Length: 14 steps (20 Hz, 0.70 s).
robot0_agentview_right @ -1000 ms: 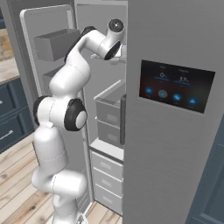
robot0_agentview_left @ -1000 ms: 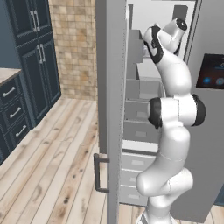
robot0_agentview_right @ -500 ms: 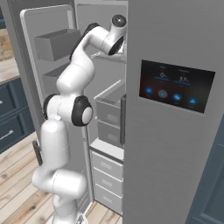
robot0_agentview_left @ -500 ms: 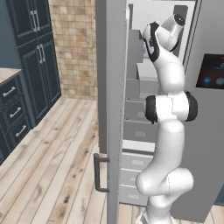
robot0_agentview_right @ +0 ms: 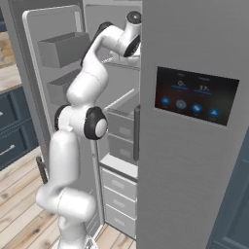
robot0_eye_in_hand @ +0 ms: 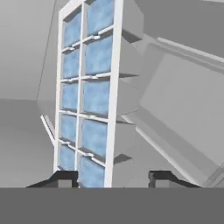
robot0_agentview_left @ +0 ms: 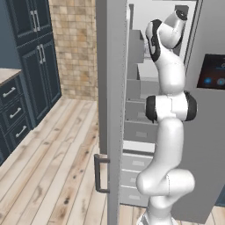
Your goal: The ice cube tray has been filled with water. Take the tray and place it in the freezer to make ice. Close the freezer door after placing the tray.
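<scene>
The ice cube tray (robot0_eye_in_hand: 89, 100), white with pale blue water (robot0_eye_in_hand: 98, 54) in its cells, stands on edge in the hand view, rising from between my fingertips. My gripper (robot0_eye_in_hand: 112, 177) is open around its lower end. Around it are the white inner walls and a shelf of the freezer (robot0_agentview_left: 137, 88). My arm reaches high into the upper part of the freezer (robot0_agentview_right: 119, 121), with the hand behind the neighbouring door's edge. The freezer door (robot0_agentview_left: 112, 110) stands wide open, its dark bar handle (robot0_agentview_left: 100, 173) low down.
The door's inner side carries grey bins (robot0_agentview_right: 61, 48). Grey drawers (robot0_agentview_right: 119, 187) fill the lower freezer. The neighbouring grey door with a dark display panel (robot0_agentview_right: 194, 97) is closed. Dark blue cabinets (robot0_agentview_left: 30, 66) and a wooden floor (robot0_agentview_left: 57, 167) lie to the left.
My arm has straightened and pushed the hand deeper and higher into the upper freezer. The door has not moved.
</scene>
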Tool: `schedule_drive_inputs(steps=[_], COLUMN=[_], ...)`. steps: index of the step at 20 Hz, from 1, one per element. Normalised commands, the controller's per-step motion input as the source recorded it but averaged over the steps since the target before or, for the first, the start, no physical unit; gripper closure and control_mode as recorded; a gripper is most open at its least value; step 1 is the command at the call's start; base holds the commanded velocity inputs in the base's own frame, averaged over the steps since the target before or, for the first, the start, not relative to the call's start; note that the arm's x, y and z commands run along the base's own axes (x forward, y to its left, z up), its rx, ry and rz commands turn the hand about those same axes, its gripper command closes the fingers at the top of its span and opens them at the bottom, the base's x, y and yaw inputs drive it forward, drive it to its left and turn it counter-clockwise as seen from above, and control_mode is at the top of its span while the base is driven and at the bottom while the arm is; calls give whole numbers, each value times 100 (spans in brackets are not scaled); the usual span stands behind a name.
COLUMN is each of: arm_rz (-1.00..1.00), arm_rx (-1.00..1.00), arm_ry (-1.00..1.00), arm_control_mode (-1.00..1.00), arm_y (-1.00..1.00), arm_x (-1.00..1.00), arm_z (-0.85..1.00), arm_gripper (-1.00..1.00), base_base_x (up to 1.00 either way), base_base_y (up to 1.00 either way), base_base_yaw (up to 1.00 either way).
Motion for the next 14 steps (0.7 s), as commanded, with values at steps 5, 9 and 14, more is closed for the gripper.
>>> schedule_drive_inputs(steps=[5,9,14], arm_rz=[-1,-10,-17], arm_rx=[-13,-17,-17], arm_ry=[-49,-57,-44], arm_control_mode=[-100,-100,-100], arm_y=[32,48,50], arm_x=[-100,-100,-100], arm_z=[-48,-86,-97], arm_gripper=[-100,-100,-100], base_base_x=[0,0,0], base_base_y=[0,0,0], base_base_yaw=[0,0,0])
